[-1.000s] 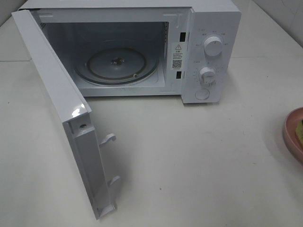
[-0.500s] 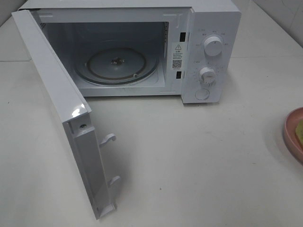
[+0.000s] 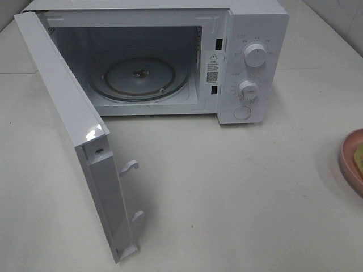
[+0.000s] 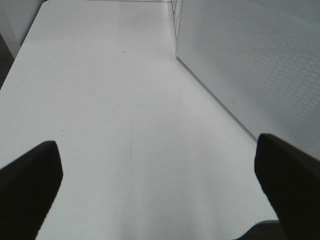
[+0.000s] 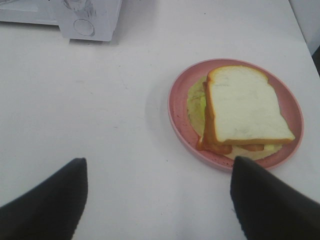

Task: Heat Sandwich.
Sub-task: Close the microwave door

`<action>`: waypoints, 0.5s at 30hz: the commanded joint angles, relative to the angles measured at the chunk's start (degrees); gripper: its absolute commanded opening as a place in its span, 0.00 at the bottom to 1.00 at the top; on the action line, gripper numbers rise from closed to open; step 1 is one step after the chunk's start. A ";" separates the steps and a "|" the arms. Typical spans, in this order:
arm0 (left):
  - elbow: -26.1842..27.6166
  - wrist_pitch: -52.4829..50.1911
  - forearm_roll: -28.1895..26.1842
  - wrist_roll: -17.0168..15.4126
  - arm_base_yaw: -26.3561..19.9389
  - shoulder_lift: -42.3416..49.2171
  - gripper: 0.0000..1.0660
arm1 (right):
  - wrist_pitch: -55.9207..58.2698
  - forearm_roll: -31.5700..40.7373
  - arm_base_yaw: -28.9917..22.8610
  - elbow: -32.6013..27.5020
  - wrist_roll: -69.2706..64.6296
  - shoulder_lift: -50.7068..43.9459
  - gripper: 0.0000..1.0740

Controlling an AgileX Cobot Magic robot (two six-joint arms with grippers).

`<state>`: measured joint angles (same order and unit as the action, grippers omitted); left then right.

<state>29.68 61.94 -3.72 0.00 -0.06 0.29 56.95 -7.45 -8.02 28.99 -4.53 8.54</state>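
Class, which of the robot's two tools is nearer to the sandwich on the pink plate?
Right. The right tool hangs open just short of the sandwich on its pink plate. The left tool is open over bare table beside the microwave door, with no sandwich in its view.

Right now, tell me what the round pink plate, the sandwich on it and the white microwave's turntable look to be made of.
Round pink plate: matte, likely plastic or glazed ceramic; no sharp glare.
Sandwich: soft white bread with tan crust over pale green and reddish layers; possibly a replica.
White microwave's turntable: clear glass, judging by its see-through, ringed surface.
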 commanded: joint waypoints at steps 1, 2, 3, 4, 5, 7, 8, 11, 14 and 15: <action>0.00 -0.63 0.11 -0.57 0.06 0.86 0.94 | 0.23 0.57 1.09 -0.63 1.20 -2.86 0.71; 0.00 -0.63 0.11 -0.57 0.06 0.86 0.94 | 0.17 0.57 1.38 -0.63 1.20 -3.84 0.71; 0.00 -0.63 0.11 -0.57 0.06 0.86 0.94 | 0.17 0.52 1.78 -0.63 1.26 -5.04 0.71; 0.00 -0.63 0.11 -0.57 0.06 0.86 0.94 | 0.17 0.46 2.23 -0.63 1.38 -7.10 0.71; 0.00 -0.63 0.11 -0.57 0.06 0.86 0.94 | 0.17 0.57 2.52 -0.69 1.55 -8.31 0.71; 0.00 -0.63 0.11 -0.57 0.06 0.86 0.94 | 0.17 0.57 2.75 -0.69 1.55 -9.57 0.71; 0.00 -0.63 0.11 -0.57 0.06 0.86 0.94 | 0.17 0.57 3.04 -0.69 1.60 -10.49 0.71; 0.00 -0.63 0.11 -0.52 0.06 0.86 0.94 | 0.17 0.57 3.38 -0.69 1.60 -10.37 0.71; 0.00 -0.63 0.11 -0.52 0.06 0.86 0.94 | 0.17 0.57 3.38 -0.69 1.60 -10.37 0.71; 0.00 -0.63 0.11 -0.52 0.06 0.86 0.94 | 0.17 0.57 3.38 -0.69 1.60 -10.37 0.71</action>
<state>29.68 61.94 -3.72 0.00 -0.06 0.29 57.24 -7.05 -4.87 28.42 -3.38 -0.17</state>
